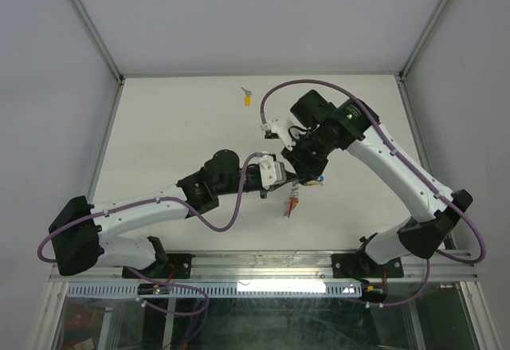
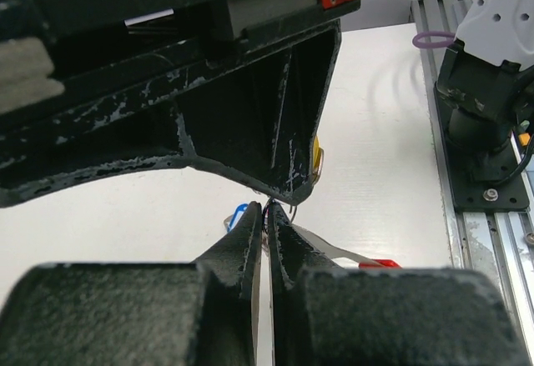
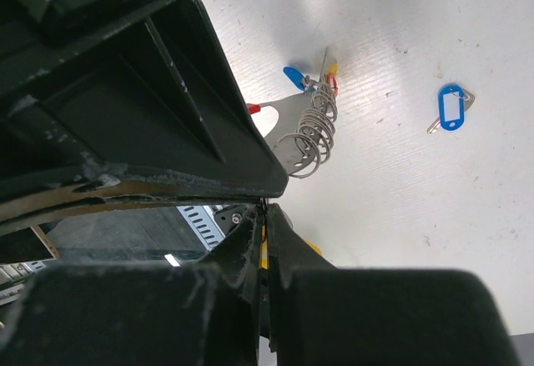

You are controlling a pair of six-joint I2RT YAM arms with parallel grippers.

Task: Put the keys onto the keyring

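My left gripper (image 1: 292,176) and right gripper (image 1: 306,178) meet tip to tip above the middle of the table. The left gripper (image 2: 271,213) is shut on a thin wire ring of the keyring (image 3: 314,135). This cluster of silver rings hangs below, with a silver strip ending in red (image 2: 380,263) and small blue, yellow and red tags. In the top view the keyring (image 1: 293,199) dangles under the grippers. The right gripper (image 3: 265,216) is shut on a key with a yellow head (image 3: 264,254), pressed against the left fingertips.
A key with a blue tag (image 3: 450,107) lies loose on the white table (image 1: 175,127). A key with a yellow tag (image 1: 247,97) lies near the table's far edge. The right arm's base (image 2: 484,91) and metal rail stand at the near edge.
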